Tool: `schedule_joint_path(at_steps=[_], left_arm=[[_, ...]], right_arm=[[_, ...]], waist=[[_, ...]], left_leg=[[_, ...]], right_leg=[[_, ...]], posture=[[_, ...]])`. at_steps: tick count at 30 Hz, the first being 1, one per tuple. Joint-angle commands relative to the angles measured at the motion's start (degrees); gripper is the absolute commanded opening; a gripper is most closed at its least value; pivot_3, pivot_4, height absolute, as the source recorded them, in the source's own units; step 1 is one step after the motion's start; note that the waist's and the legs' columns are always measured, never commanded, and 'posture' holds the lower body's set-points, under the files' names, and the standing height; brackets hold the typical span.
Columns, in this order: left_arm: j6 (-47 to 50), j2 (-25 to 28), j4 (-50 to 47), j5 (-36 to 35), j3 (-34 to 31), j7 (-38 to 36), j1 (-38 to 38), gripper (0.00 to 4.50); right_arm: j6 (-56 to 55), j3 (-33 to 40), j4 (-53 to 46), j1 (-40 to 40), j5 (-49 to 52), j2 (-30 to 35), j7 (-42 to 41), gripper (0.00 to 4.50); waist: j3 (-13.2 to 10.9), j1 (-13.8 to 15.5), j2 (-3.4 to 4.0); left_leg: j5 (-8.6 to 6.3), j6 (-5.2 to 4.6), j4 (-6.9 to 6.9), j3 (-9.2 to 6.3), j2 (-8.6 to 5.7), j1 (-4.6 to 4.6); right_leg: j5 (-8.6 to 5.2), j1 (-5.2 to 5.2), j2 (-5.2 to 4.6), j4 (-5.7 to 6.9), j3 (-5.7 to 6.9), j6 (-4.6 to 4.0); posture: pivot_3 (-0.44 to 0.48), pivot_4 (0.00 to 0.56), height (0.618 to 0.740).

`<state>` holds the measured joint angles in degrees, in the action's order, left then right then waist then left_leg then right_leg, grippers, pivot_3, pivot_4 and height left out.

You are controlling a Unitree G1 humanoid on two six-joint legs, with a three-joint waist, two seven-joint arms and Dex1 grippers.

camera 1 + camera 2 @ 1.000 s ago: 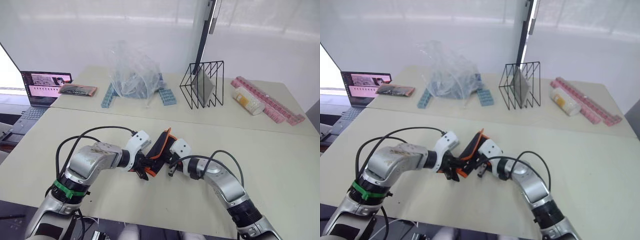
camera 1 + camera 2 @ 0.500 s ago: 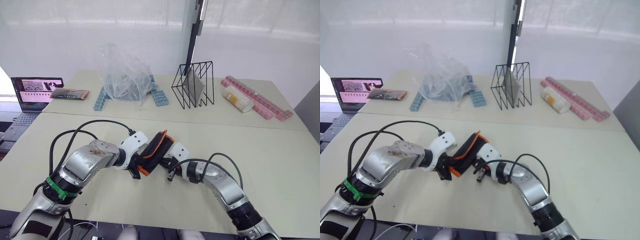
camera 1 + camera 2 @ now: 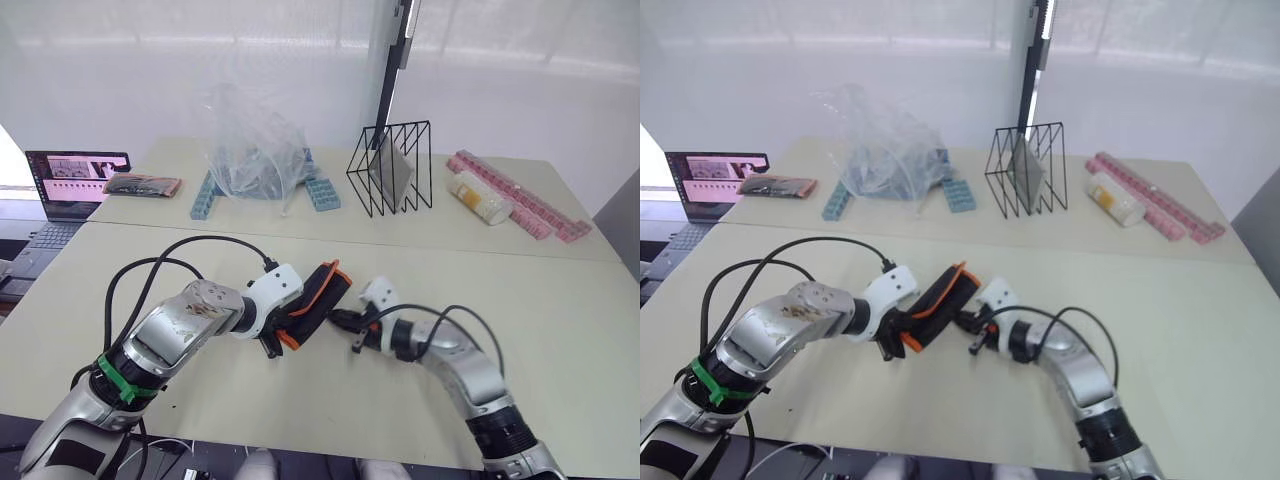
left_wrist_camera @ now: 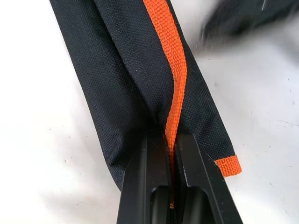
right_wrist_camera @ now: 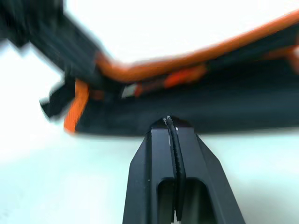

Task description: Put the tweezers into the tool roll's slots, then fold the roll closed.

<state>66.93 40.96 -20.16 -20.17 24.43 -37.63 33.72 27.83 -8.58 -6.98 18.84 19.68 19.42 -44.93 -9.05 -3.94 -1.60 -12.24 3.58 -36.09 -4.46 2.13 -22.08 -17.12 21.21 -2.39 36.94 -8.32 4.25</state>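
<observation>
While the left tool (image 4: 170, 154) pinched the orange edge of the folded tool roll (image 3: 318, 300) near the counter's (image 3: 560, 310) front middle, the right tool (image 5: 174, 135) sat shut and empty just beside it. Folding looked underway; next likely needs securing the roll closed.

A pale surface (image 3: 560, 300) carries the clutter along its far side. An open laptop (image 3: 62, 182) sits at the left edge, a small flat packet (image 3: 142, 185) just beside it. Next come a crumpled clear plastic bag (image 3: 255, 140), a black wire rack (image 3: 390, 168) and pink pill organisers (image 3: 520, 208).
</observation>
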Motion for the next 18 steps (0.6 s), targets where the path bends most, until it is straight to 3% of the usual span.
schedule_joint_path(at_steps=[1, 11, 18], left_arm=[[1.14, 0.0, 4.09, 3.8, 2.91, 2.46, -1.89, 0.05], [0.91, -0.07, 4.02, 4.59, 3.49, 1.92, -1.87, 0.05], [0.46, 0.25, 3.66, 5.32, 4.54, 1.43, -1.86, 0.05]], right_arm=[[0.71, 0.58, -2.04, 3.03, 1.45, -0.17, -0.05, 0.0], [1.12, -3.45, 1.27, 7.23, -4.49, -4.93, 8.29, 0.0], [2.44, -9.71, 4.03, 7.06, -12.02, -3.36, 9.82, 0.0]], waist=[[-0.01, -0.01, 0.02], [-0.02, 0.3, 0.04], [-0.02, 0.28, 0.06]], left_leg=[[0.0, 0.0, 0.0, 0.0, 0.0, 0.03], [0.02, -0.02, 0.0, -0.02, -0.04, -0.01], [0.02, -0.02, 0.0, -0.03, -0.05, 0.03]], right_leg=[[0.0, -0.01, 0.0, 0.0, 0.0, 0.0], [0.0, 0.01, -0.03, -0.01, 0.01, 0.0], [0.0, -0.01, -0.03, -0.01, 0.01, 0.0]], posture=[[0.0, 0.15, 0.72], [0.0, 0.15, 0.72], [0.0, 0.15, 0.72]])
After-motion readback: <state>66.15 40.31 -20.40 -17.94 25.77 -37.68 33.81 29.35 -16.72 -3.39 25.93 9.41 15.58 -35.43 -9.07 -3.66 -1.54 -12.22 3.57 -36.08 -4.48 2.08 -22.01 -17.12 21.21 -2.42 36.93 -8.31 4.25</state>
